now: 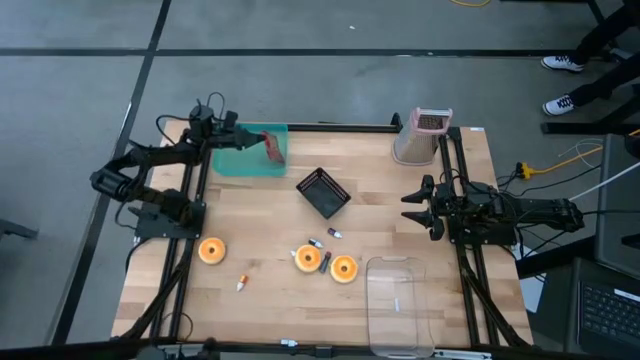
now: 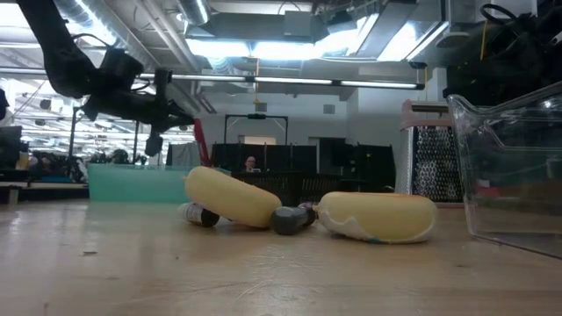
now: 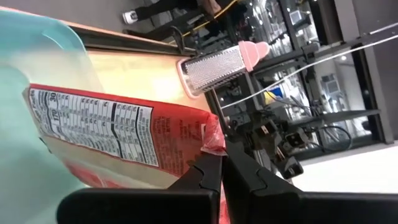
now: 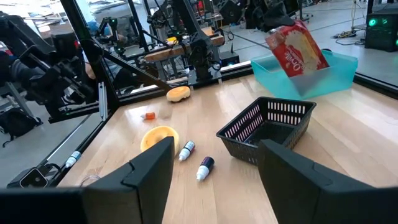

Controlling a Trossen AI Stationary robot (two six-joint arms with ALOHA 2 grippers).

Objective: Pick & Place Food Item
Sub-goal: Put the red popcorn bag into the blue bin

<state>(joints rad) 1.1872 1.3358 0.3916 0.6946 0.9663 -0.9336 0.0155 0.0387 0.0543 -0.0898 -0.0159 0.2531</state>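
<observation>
A red food bag point(image 1: 271, 146) with a white nutrition label point(image 3: 106, 127) hangs tilted over a teal bin point(image 1: 240, 160) at the table's far left. My left gripper point(image 1: 256, 138) is shut on it. The right wrist view shows the bag point(image 4: 297, 46) with its lower end dipping into the bin point(image 4: 329, 78). Whether that end touches the bin's floor does not show. My right gripper point(image 4: 214, 186) waits open at the table's right edge, with nothing between its fingers. My left gripper pinches the bag's crimped end seam point(image 3: 211, 138) between its two fingers point(image 3: 249, 177). The fingers come nearly level from the table's left. The bag is tilted, label side showing, and extends away from the fingers over the bin.
A black mesh basket point(image 1: 323, 192) sits mid-table, and a pink-handled grater point(image 1: 421, 135) stands at the far right. A clear tub point(image 1: 400, 305) is at the near right. Orange round pieces point(image 1: 211, 250) point(image 1: 343, 268) and small bottles point(image 1: 333, 233) lie along the near half.
</observation>
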